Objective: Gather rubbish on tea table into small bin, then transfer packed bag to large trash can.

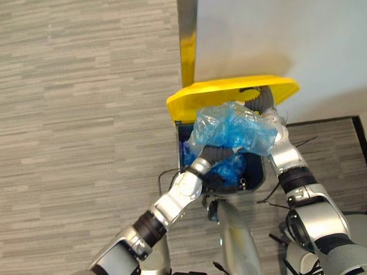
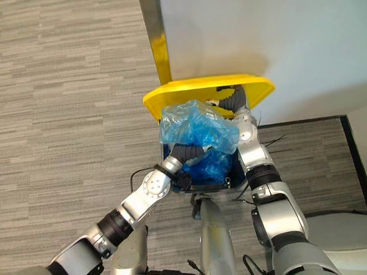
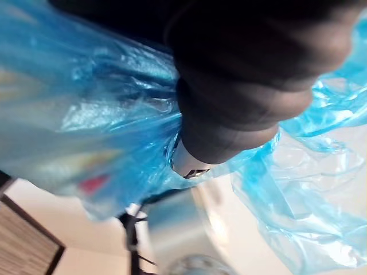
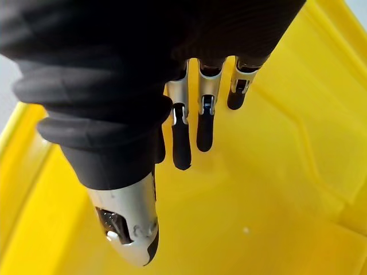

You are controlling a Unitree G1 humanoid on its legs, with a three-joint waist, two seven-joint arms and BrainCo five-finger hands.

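The large trash can, dark blue, stands on the grey striped floor at the foot of a pale wall, just beside a metal post with a yellow band. Its yellow lid is tipped up and back toward the wall, leaving the mouth uncovered. The right arm reaches forward along the can's right side, forearm rising steeply, and the right hand sits under the raised lid; from the wrist its fingers show straight and side by side, their dark tips at the lid's yellow underside, with nothing in their grasp and the thumb spread apart from them. The left arm comes up from the lower left, bent at the elbow, and the left hand pushes its dark ribbed cover into the crumpled blue bag. The bag bulges at the can's mouth, puffed above the rim and in front of the lid's underside, with more blue plastic lower inside the opening. The film wraps closely around the left hand, and that hand is clasped on the bag.
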